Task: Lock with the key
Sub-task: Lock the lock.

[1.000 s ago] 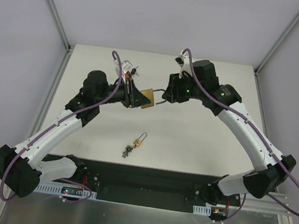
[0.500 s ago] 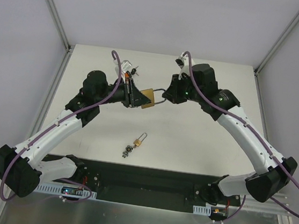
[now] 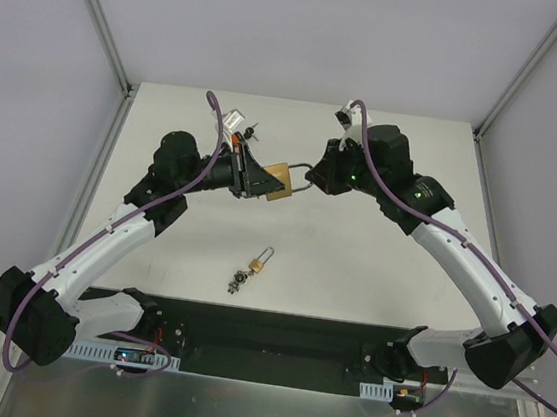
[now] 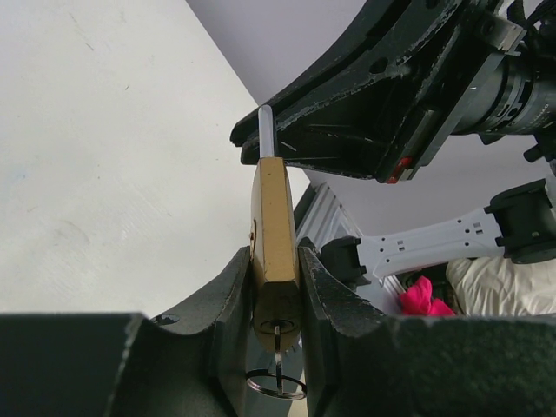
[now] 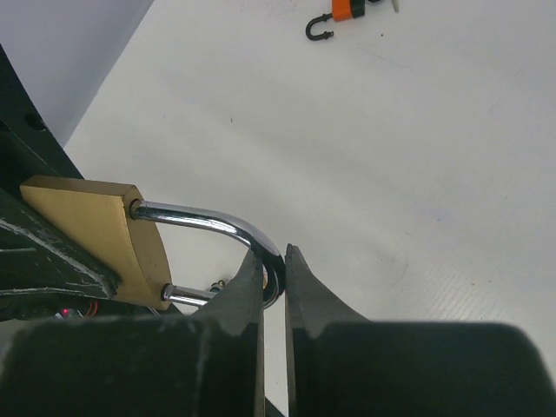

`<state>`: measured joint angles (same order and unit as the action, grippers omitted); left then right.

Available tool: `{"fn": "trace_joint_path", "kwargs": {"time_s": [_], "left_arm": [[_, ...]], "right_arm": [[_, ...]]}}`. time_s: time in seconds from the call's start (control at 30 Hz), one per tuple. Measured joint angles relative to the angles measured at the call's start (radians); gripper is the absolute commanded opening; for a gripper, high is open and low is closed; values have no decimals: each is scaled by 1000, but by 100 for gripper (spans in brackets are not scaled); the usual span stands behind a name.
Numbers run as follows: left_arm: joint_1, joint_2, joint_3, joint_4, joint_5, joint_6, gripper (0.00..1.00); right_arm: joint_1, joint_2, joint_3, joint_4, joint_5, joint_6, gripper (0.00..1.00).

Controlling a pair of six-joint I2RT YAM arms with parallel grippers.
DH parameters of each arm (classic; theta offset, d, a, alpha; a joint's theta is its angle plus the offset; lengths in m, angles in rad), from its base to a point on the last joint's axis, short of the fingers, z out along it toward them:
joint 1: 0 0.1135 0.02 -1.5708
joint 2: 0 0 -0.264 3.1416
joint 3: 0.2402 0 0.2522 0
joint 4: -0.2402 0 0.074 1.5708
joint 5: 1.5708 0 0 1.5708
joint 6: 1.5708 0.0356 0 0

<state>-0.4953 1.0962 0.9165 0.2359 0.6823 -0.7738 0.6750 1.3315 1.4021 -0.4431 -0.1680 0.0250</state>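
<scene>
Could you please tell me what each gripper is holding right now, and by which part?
Both hold the same brass padlock: the left gripper clamps its body, and the right gripper pinches the bend of its shackle.

- The left arm rises from its base at the lower left of the top view, folds at an elbow near the left edge, then runs up and right toward the centre.
- The left pincer points right. In its wrist view, its fingers are clamped on the two flat faces of the padlock body.
- The right arm mirrors it: base at lower right, elbow near the right edge, forearm slanting up and left.
- The right pincer points left, its jaws almost together, pinching the bend of the shackle.
- The two pincers face each other just above the frame's centre.
</scene>
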Motion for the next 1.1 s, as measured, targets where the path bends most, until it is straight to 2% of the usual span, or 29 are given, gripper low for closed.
{"fn": "trace_joint_path", "kwargs": {"time_s": [0.27,0.6,1.1], "left_arm": [[0,13,0,43,17,-34,0],[0,16,0,26,16,-8,0],[7,53,0,48,40,-2,0]], "right_arm": [[0,-20,-6,10,7,4,1],[9,-20,-5,-15,5,25,1],[47,-9,2,-42,84,45,0]]}}
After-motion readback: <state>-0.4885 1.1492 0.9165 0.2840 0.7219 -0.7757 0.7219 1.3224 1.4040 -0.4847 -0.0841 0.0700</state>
